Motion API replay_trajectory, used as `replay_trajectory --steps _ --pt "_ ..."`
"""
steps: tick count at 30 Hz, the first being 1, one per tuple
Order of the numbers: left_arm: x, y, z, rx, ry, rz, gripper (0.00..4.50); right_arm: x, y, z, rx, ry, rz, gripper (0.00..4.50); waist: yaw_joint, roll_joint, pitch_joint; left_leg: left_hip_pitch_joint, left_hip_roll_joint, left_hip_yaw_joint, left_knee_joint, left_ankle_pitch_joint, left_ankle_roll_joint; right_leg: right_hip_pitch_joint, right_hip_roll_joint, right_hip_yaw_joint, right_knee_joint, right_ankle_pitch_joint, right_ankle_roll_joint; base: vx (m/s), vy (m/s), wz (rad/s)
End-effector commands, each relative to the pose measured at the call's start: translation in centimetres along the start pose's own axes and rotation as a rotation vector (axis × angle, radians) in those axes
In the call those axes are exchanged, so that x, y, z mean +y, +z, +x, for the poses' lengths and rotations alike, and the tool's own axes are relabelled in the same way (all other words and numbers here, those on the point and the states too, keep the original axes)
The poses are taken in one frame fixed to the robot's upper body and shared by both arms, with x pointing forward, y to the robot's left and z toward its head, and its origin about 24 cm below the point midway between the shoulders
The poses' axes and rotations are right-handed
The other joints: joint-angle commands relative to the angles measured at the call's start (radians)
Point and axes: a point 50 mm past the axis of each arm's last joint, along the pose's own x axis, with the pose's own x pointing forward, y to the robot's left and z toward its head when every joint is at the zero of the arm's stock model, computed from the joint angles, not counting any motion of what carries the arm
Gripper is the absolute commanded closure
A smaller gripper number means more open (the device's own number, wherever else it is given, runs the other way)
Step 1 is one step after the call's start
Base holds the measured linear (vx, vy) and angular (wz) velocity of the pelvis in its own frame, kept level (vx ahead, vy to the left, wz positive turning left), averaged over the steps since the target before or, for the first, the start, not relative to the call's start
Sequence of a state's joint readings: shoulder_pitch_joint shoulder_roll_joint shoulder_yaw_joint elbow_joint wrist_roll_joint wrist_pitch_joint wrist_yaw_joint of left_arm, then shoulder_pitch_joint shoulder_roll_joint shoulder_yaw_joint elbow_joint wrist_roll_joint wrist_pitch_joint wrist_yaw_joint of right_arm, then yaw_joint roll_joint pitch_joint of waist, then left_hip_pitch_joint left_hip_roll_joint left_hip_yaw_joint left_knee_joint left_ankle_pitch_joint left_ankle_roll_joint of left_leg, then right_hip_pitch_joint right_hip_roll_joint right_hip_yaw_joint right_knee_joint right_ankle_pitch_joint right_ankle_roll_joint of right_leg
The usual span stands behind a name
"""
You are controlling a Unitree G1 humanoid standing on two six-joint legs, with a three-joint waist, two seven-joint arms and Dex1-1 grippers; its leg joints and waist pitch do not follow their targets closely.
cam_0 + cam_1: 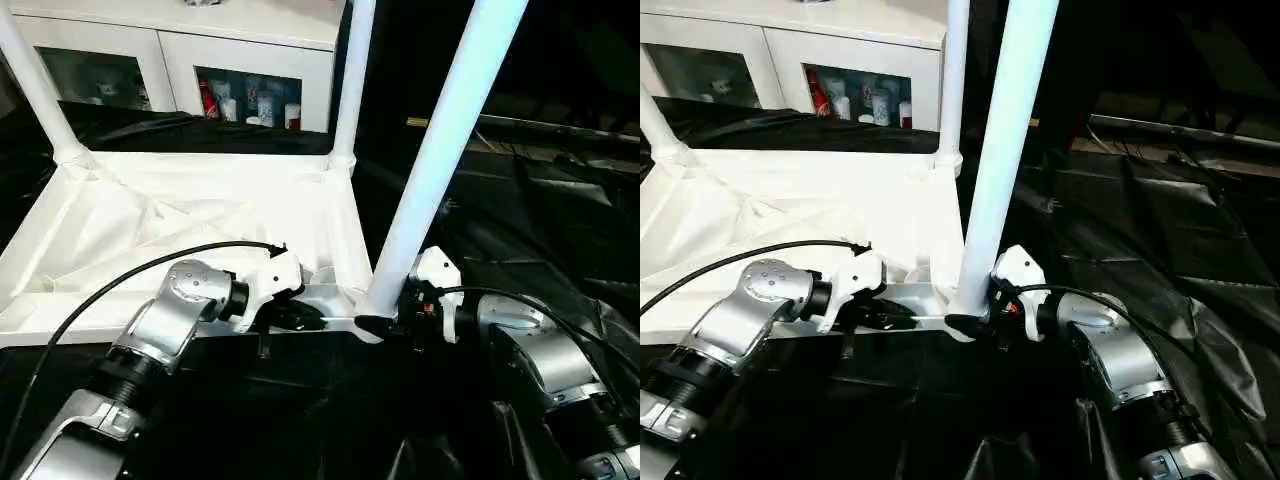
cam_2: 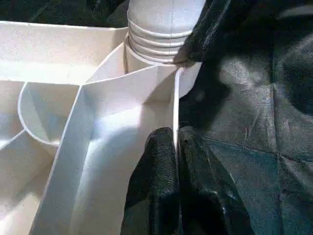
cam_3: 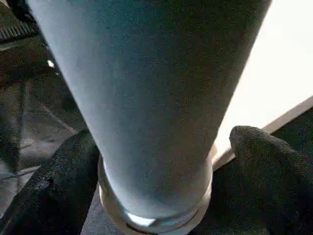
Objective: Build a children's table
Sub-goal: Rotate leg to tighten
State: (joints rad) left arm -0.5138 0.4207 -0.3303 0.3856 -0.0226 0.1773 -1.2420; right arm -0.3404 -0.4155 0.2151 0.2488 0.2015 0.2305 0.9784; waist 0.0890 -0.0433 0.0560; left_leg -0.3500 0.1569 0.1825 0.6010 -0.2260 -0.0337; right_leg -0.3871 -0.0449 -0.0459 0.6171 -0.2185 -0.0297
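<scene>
The white tabletop (image 1: 150,230) lies upside down, its ribbed underside facing up. Two legs stand in its far corners (image 1: 352,80) (image 1: 35,90). A third leg (image 1: 440,150) leans in the near right corner socket, and its threaded end (image 2: 156,29) shows above the socket. My left gripper (image 1: 300,318) is shut on the thin near rim wall (image 2: 175,107), just left of that corner. My right gripper (image 1: 385,322) is open around the base of the leaning leg (image 3: 146,98). One of its fingers (image 3: 58,181) sits close on one side and the other (image 3: 264,161) stands apart.
A white glass-door cabinet (image 1: 250,60) stands behind the tabletop. Crinkled black sheeting (image 1: 540,220) covers the surface all around, with folds to the right. A black cable (image 1: 120,275) arcs over my left forearm.
</scene>
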Motion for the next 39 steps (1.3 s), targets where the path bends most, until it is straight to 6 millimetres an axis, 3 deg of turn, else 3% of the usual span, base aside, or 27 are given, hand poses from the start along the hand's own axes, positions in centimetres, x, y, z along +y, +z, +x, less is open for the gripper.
replay_trajectory --steps 1,16,20,24,26,28,29,32,37,39 --pt "-0.8 -0.2 0.6 -0.009 -0.058 -0.004 4.5 0.2 0.0 -0.2 -0.004 0.019 0.0 0.45 0.002 -0.009 -0.059 0.006 0.085 -0.029 -0.066 0.012 0.101 0.051 -0.119 0.059 -0.049 0.044 -0.265 0.0 0.0 0.0" --pt "-0.8 -0.6 0.7 -0.023 -0.022 -0.024 4.5 1.0 -0.4 0.7 -0.041 0.023 0.017 1.61 0.004 -0.011 -0.061 0.005 0.083 -0.028 -0.064 0.02 0.101 0.052 -0.119 0.058 -0.047 0.034 -0.262 0.0 0.0 0.0" --pt "-0.4 -0.6 1.3 -0.037 0.053 -0.043 4.5 0.7 -0.9 1.4 -0.071 -0.085 0.06 1.74 -0.002 -0.011 -0.055 0.004 0.083 -0.029 -0.069 -0.036 0.071 0.048 -0.121 0.059 -0.061 -0.062 -0.251 0.0 0.0 0.0" --pt "0.3 -0.3 2.7 -0.052 0.164 -0.079 4.5 0.2 -2.1 2.7 -0.074 -0.275 0.158 1.78 -0.006 -0.01 -0.051 0.007 0.08 -0.031 -0.074 -0.09 0.023 0.048 -0.122 0.061 -0.075 -0.196 -0.214 0.0 0.0 0.0" --pt "0.9 0.2 4.7 -0.042 0.26 -0.122 4.5 -0.6 -2.9 4.2 -0.081 -0.493 0.301 1.78 -0.008 -0.008 -0.047 0.011 0.079 -0.03 -0.076 -0.114 0.012 0.039 -0.121 0.063 -0.081 -0.232 -0.205 0.0 0.0 0.0" --pt "1.3 0.6 6.0 -0.027 0.333 -0.156 4.5 -1.2 -3.3 5.0 -0.059 -0.651 0.381 1.78 -0.013 -0.007 -0.048 0.013 0.079 -0.037 -0.082 -0.141 -0.022 0.041 -0.125 0.062 -0.086 -0.316 -0.182 0.0 0.0 0.0" --pt "1.4 0.9 6.5 -0.02 0.365 -0.17 4.5 -1.4 -3.4 5.3 -0.043 -0.702 0.405 1.78 -0.012 -0.008 -0.049 0.014 0.078 -0.037 -0.082 -0.139 -0.023 0.042 -0.124 0.061 -0.087 -0.315 -0.177 0.0 0.0 0.0" --pt "1.5 2.0 8.4 -0.014 0.415 -0.185 4.5 -1.7 -2.3 7.0 -0.044 -0.772 0.412 1.78 -0.013 0.004 -0.048 0.02 0.074 -0.034 -0.082 -0.188 -0.023 0.037 -0.122 0.063 -0.092 -0.32 -0.17 0.0 0.0 0.0" --pt "1.2 2.9 9.5 -0.015 0.381 -0.123 4.5 -1.7 -0.1 8.0 -0.114 -0.713 0.344 1.78 -0.011 -0.001 -0.053 0.013 0.076 -0.032 -0.081 -0.152 0.006 0.04 -0.119 0.063 -0.086 -0.236 -0.164 0.0 0.0 0.0" --pt "1.3 3.0 9.4 -0.019 0.375 -0.112 4.5 -1.8 0.2 8.0 -0.147 -0.691 0.343 1.22 -0.009 -0.003 -0.054 0.012 0.076 -0.031 -0.081 -0.144 0.013 0.041 -0.121 0.063 -0.085 -0.226 -0.169 0.0 0.0 0.0"
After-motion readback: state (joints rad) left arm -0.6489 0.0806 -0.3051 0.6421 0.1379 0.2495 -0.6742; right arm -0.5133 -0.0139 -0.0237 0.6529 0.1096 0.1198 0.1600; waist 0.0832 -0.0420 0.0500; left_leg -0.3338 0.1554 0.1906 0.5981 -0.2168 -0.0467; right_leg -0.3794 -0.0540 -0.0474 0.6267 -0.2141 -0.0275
